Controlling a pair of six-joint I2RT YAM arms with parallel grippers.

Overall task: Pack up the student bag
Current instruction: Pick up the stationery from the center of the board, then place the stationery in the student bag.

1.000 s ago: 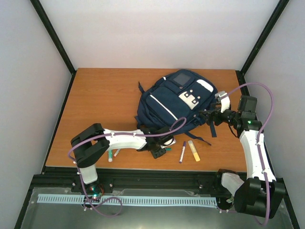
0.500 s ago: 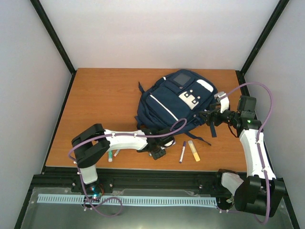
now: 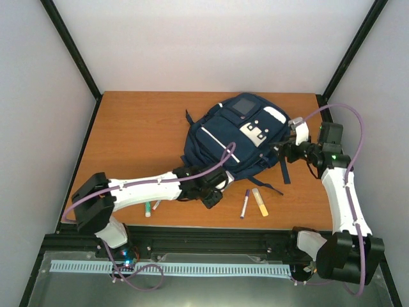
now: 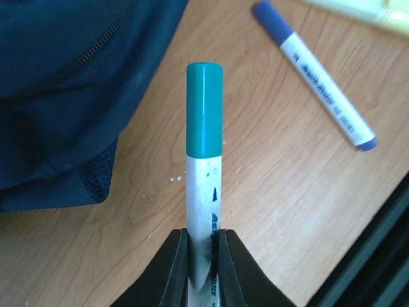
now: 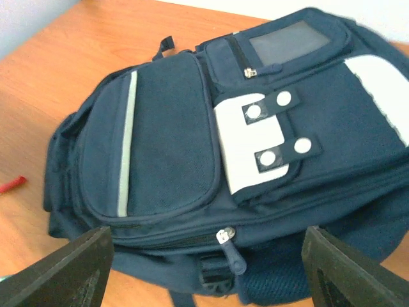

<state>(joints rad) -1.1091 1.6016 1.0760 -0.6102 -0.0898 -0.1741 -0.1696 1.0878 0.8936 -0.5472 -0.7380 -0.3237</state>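
two tools are mine: my left tool (image 4: 204,242) pinches a teal-capped marker (image 4: 204,160) just beside the student bag (image 3: 233,141), which lies flat on the bench (image 3: 137,131), while my right tool (image 5: 208,268) stands spread wide at its right side.

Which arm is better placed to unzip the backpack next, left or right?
Right, probably. The right hand is open and faces the backpack, a zip pull showing between its fingers in the wrist view. The left hand is shut on a teal-capped marker, so it is occupied.
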